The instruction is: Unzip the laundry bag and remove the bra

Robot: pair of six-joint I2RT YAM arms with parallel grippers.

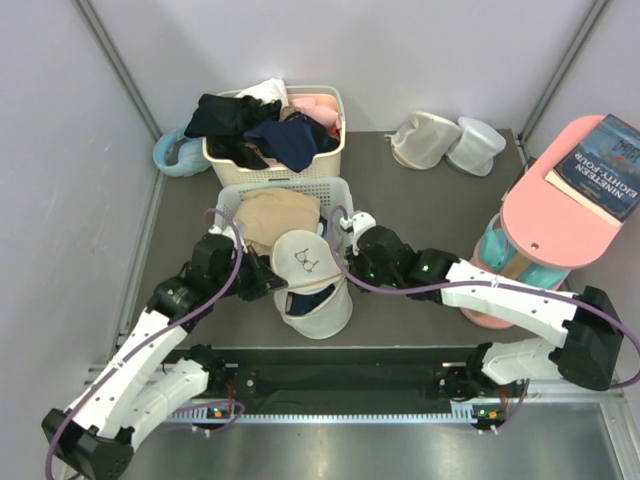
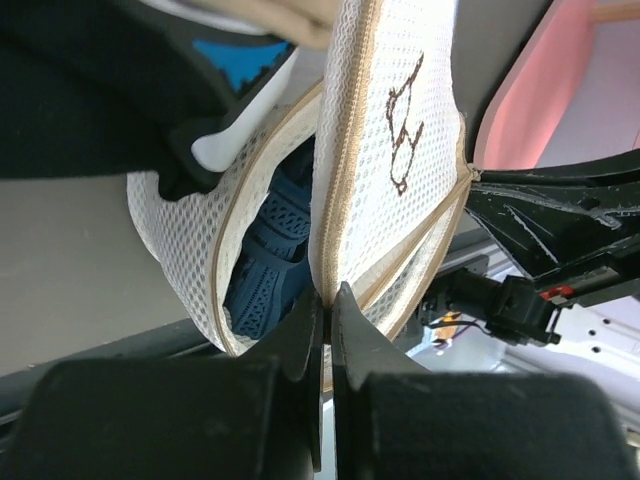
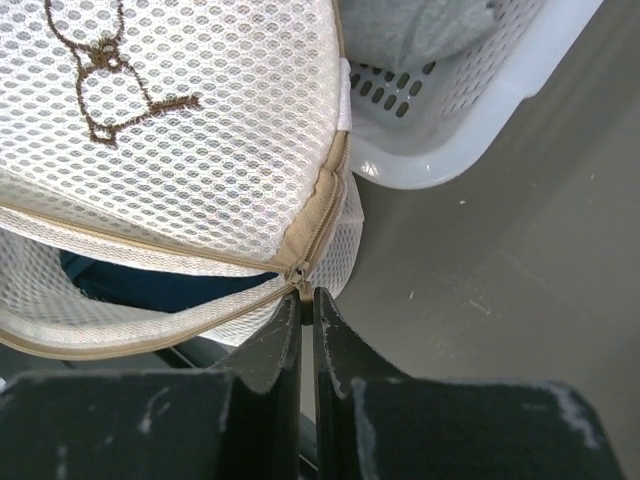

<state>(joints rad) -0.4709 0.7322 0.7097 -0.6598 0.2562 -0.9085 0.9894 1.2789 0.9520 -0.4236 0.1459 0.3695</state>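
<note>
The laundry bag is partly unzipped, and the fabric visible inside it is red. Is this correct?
Not quite. The fabric inside the laundry bag is dark blue, not red, as the left wrist view shows. The bag is indeed partly unzipped.

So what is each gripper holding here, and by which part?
Both hold the laundry bag: left gripper pinches the flap by its rim, right gripper pinches the zip pull.

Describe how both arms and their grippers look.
The left arm and right arm have white shell links and black joints, each trailing a looped purple cable. Small green lights show near the right wrist. The left gripper and right gripper have black, tapered fingers; the right's show pale scuffs.
</note>
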